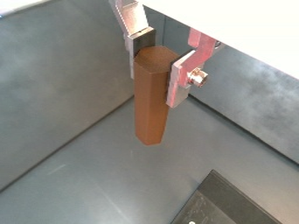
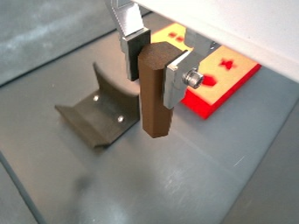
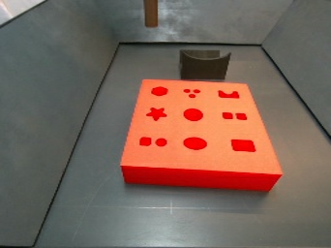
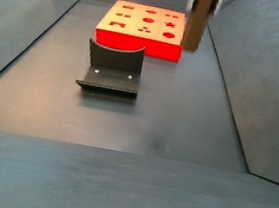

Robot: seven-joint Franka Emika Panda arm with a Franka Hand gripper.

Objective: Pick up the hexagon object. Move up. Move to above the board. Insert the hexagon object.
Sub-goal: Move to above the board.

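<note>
My gripper (image 1: 158, 54) is shut on the hexagon object (image 1: 151, 96), a slim brown peg that hangs upright from the fingers, well above the grey floor. It shows in both wrist views, the peg (image 2: 155, 92) between the silver fingers (image 2: 132, 48). In a side view the peg (image 4: 193, 29) hangs near the board's right end, high up. In a side view only the peg's lower end (image 3: 151, 12) shows at the top edge, behind the board (image 3: 196, 131). The red-orange board (image 4: 146, 26) has darker red cut-outs. It also shows in a wrist view (image 2: 216, 74).
The dark fixture (image 4: 112, 67) stands on the floor in front of the board; it also shows in a side view (image 3: 203, 64) and in a wrist view (image 2: 96, 109). Grey walls enclose the floor on all sides.
</note>
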